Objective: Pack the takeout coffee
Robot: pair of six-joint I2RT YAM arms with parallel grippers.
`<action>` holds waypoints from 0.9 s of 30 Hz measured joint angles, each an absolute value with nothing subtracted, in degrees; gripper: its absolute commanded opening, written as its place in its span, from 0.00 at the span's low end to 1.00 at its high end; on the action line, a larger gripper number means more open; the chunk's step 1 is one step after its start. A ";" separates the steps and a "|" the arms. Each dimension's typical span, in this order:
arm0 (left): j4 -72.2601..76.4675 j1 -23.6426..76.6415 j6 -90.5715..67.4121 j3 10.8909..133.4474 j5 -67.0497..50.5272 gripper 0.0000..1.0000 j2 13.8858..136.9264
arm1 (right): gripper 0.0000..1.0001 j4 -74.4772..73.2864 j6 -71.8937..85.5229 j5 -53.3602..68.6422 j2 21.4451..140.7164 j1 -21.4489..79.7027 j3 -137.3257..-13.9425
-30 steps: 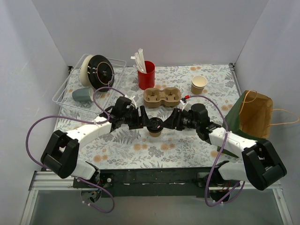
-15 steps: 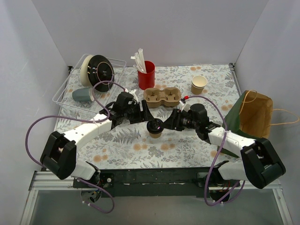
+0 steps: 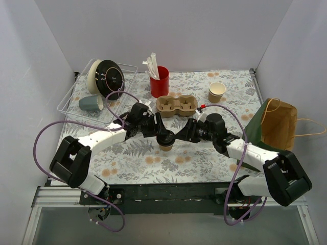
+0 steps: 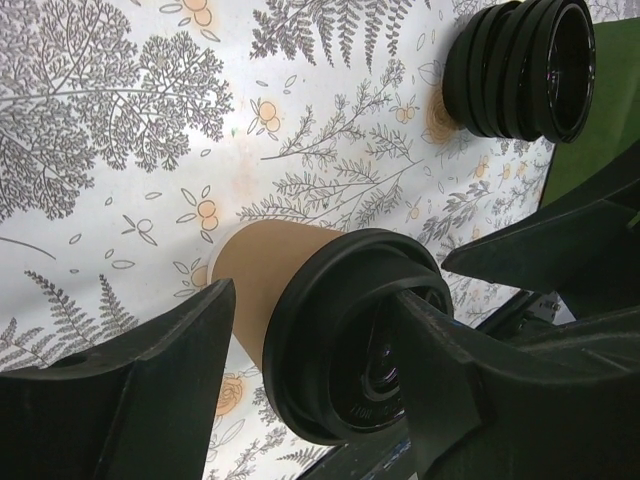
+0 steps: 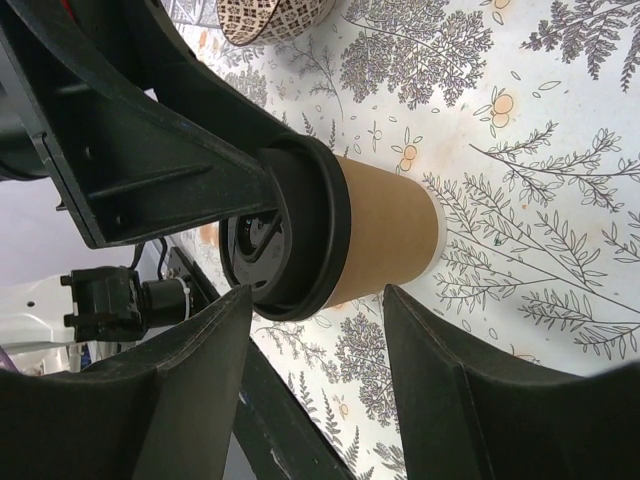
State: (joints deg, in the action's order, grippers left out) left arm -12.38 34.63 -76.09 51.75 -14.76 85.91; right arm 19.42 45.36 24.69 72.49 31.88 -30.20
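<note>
The takeout coffee, a brown kraft cup with a black lid, stands upright on the floral mat between both arms. My left gripper reaches over it from the left, open. One finger rests on the lid's top and the other stands off the cup's side. My right gripper is open on the cup's right. Its fingers straddle the space just short of the cup without touching it.
A two-hole pulp carrier sits just behind the cup. A red holder with straws, a tan lidless cup, a green paper bag at right, a clear rack and a grey-blue mug stand around.
The left gripper drew back toward the carrier, then returned onto the lid with its jaws a little narrower. The cup stands slightly further left. The right gripper has barely moved.
</note>
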 measured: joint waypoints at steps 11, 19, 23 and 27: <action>-11.97 34.74 -85.43 45.54 -11.84 0.64 79.37 | 0.64 19.73 48.86 21.19 70.24 36.71 -27.86; -12.14 34.74 -89.17 44.27 -10.76 0.59 74.59 | 0.65 20.91 53.47 13.78 66.81 43.55 -26.44; -11.99 34.74 -89.30 43.59 -10.70 0.57 75.02 | 0.64 21.10 56.53 9.23 66.85 46.72 -26.41; -11.81 34.76 -89.06 43.03 -10.61 0.55 75.92 | 0.64 21.06 58.65 5.13 66.85 48.49 -26.37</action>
State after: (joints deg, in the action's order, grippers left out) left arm -11.81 34.76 -89.06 43.03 -10.61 75.92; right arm 21.06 58.65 5.13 66.85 48.49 -26.37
